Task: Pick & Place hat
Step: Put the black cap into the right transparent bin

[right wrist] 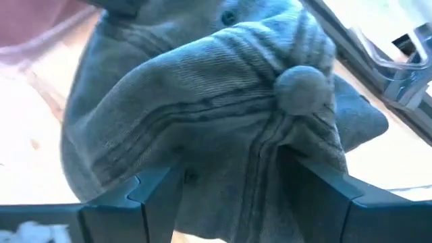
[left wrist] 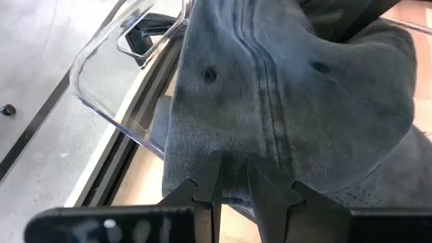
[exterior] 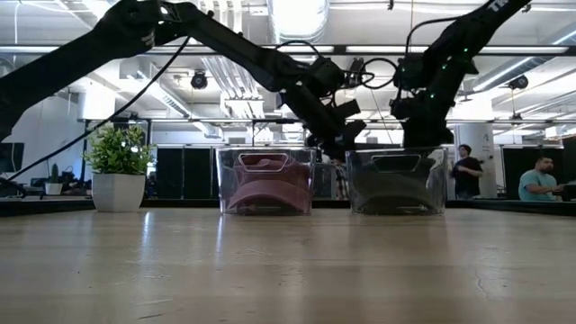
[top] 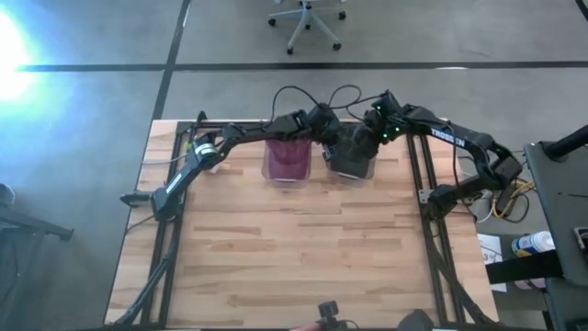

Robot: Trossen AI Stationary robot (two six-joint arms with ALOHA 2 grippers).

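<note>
A grey hat [left wrist: 283, 88] sits at the clear right bin [top: 354, 164] on the table's far edge. The low view shows it as a dark mass inside the bin [exterior: 396, 184]. My left gripper [left wrist: 233, 165] reaches in from the left and is shut on the hat's edge. My right gripper [right wrist: 233, 179] hangs over the crown, open, one finger on each side below the top button [right wrist: 300, 88]. A maroon hat [top: 287, 158] lies in the clear left bin [exterior: 265, 180]. My left gripper pinches the grey hat's lower edge [left wrist: 229, 152] between its two fingers, slanting down from the table's left. One layer or several, I cannot tell. The crown bulges away beyond the fingertips. Whether my right gripper's fingers [right wrist: 152, 189] touch the crown, I cannot tell.
The two bins stand side by side at the far edge, and the clear rim and handle [left wrist: 128, 40] lie close by my left gripper. A potted plant [exterior: 119, 171] stands at the back left in the low view. Bare wood [top: 303, 248] stretches toward the near edge.
</note>
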